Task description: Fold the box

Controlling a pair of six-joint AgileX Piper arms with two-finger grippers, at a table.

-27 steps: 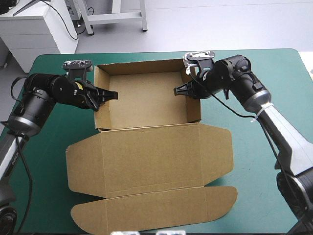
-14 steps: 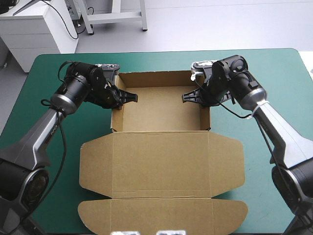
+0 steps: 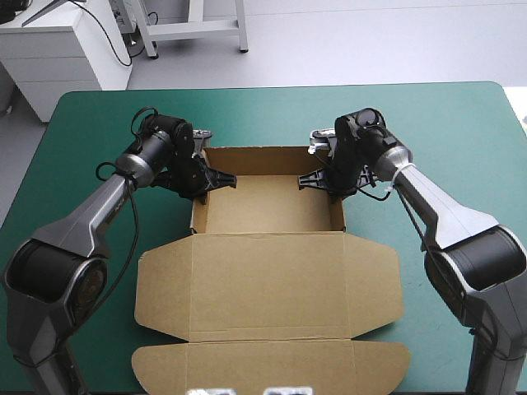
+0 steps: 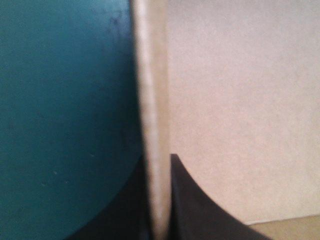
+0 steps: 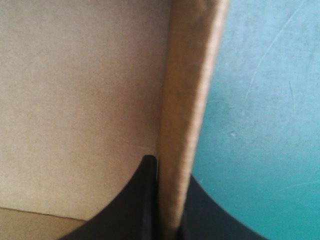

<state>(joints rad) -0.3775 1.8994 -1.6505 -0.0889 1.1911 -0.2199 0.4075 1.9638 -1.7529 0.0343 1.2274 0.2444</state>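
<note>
The brown box (image 3: 268, 206) stands in the middle of the teal-green table as an open tray with its walls up. Its lid (image 3: 272, 284) lies flat toward the near edge, ending in a rounded front flap (image 3: 272, 366). My left gripper (image 3: 212, 178) is shut on the tray's left wall (image 4: 152, 125), one black finger (image 4: 200, 205) inside the tray and one outside. On the opposite side my right gripper (image 3: 317, 178) is shut on the right wall (image 5: 187, 115), with a finger (image 5: 135, 200) on the inner face.
Bare teal-green cover (image 3: 82, 123) lies on both sides of the box and behind it. The table's far edge (image 3: 272, 87) runs a short way beyond the tray's back wall.
Both grippers have carried the box toward the near edge and a little to the right of its earliest spot. Each grip has stayed on its wall. The lid slid along with the tray.
</note>
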